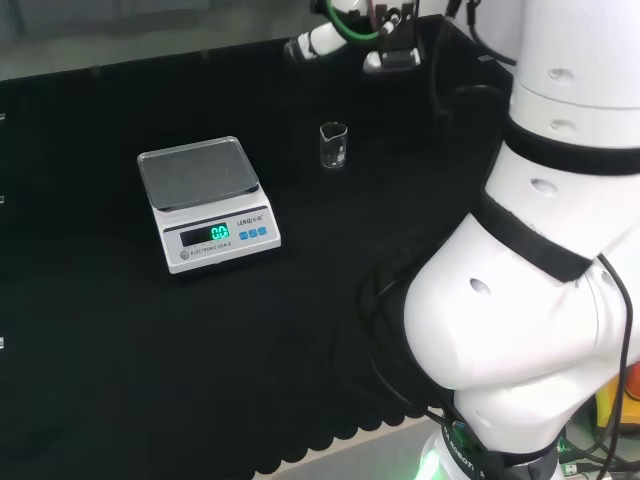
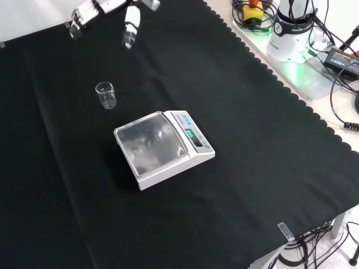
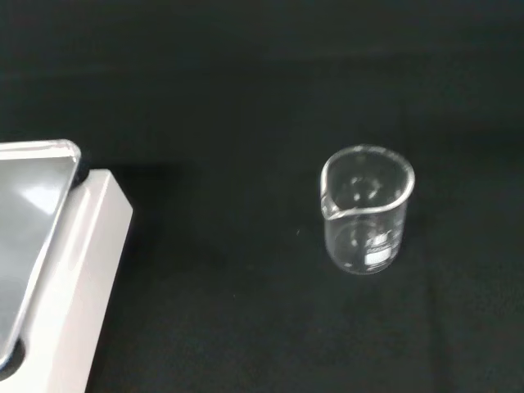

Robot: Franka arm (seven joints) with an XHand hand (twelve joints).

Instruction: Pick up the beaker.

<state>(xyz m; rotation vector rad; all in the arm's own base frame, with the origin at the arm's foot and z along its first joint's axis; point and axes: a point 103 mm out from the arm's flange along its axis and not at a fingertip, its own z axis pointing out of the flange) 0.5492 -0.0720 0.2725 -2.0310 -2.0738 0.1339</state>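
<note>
- Nearest your wrist camera stands the beaker (image 3: 366,209), upright on the black cloth (image 3: 246,82), spout rim showing, and it looks empty as far as the clear glass lets you judge.
- Your hand (image 2: 95,10) hangs at the top of the front view, above and beyond the beaker (image 2: 105,94), well apart from it. Its fingers (image 2: 130,27) look straight and relaxed, holding nothing, so you can read it as open.
- In the head view the hand (image 1: 318,42) sits past the beaker (image 1: 333,146), near the far edge of the bench.
- The scale (image 2: 162,147) stands near the beaker but apart from it; in the wrist view its white corner (image 3: 74,270) lies off to one side.
- What could go wrong: the beaker is light and clear, so a finger arriving before the thumb would likely tip it or skate it across the cloth.
- If you come down off-centre, the fingers may close on the rim instead of the wall, and the glass could pop out.
- A wide sweep toward the scale side could knock its pan.
- Hard to make out: the palm is cut off by the front view's edge, and the beaker's wall nearly vanishes against the cloth, so judge its edges by the rim's glint.
</note>
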